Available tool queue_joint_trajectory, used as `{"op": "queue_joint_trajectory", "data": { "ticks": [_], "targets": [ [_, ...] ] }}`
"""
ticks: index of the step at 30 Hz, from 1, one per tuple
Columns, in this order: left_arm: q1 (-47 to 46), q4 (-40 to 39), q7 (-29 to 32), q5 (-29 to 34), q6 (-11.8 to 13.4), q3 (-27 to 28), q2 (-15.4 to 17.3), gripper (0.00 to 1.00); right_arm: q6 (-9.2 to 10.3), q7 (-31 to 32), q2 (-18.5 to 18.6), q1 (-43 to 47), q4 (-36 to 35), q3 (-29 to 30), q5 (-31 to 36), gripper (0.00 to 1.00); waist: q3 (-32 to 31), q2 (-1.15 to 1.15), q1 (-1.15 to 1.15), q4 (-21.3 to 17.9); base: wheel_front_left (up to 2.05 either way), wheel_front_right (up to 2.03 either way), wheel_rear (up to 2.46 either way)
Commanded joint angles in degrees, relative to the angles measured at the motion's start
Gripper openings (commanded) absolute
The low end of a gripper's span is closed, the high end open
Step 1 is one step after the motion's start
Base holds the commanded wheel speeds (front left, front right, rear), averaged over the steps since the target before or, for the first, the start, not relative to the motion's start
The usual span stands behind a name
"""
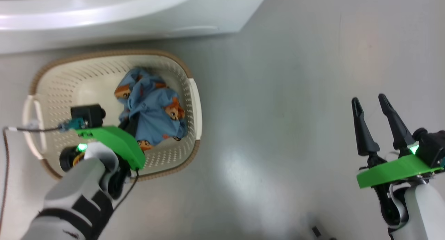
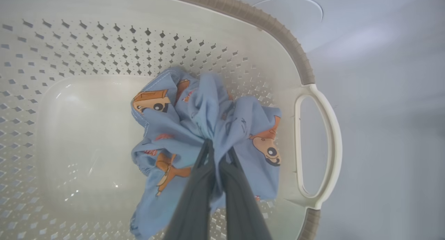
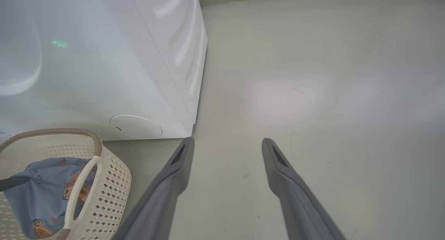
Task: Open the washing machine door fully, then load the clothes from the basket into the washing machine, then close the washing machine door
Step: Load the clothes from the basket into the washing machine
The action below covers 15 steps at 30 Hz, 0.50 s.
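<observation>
My left gripper (image 2: 218, 146) clamped on light blue cartoon-print fabric bundle (image 2: 163, 128), folds bunched for lift. Bundle lies at handle end of cream perforated plastic basket (image 2: 288, 41), beside big white washing machine (image 3: 104, 59). My right gripper (image 3: 226, 144) spread apart, parked over grey floor (image 3: 330, 94), out of way.

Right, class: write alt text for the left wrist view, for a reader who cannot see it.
The left gripper is shut on a bundle of blue clothes with orange cartoon prints, inside the cream perforated basket. The basket's white handle is at the right, with grey floor beyond.
</observation>
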<state>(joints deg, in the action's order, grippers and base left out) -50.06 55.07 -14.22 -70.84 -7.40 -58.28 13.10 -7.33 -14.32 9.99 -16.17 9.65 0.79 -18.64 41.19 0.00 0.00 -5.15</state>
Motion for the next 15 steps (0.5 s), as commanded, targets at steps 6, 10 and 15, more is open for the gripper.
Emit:
{"op": "queue_joint_trajectory", "data": {
  "ticks": [6,10,15],
  "targets": [
    [6.28,-1.88,-0.77,5.02,-0.09,6.93,0.78,0.00,-0.16,-0.68,1.83,5.01,0.12,-1.08,-0.81,1.00,-10.21,0.00,0.00,4.47,0.00,0.00,0.00],
    [8.52,-3.26,-0.77,8.40,-0.09,11.76,0.96,0.00,-0.16,-0.68,2.60,6.17,0.73,-1.16,-1.26,1.00,-13.26,0.00,0.00,5.58,0.00,0.00,0.00],
    [11.70,-5.64,-0.77,13.21,-0.09,17.69,1.64,0.00,-0.16,-0.68,3.00,7.21,1.29,-1.43,-1.65,1.00,-16.57,0.00,0.00,6.23,0.00,0.00,0.00]
  ]
}}
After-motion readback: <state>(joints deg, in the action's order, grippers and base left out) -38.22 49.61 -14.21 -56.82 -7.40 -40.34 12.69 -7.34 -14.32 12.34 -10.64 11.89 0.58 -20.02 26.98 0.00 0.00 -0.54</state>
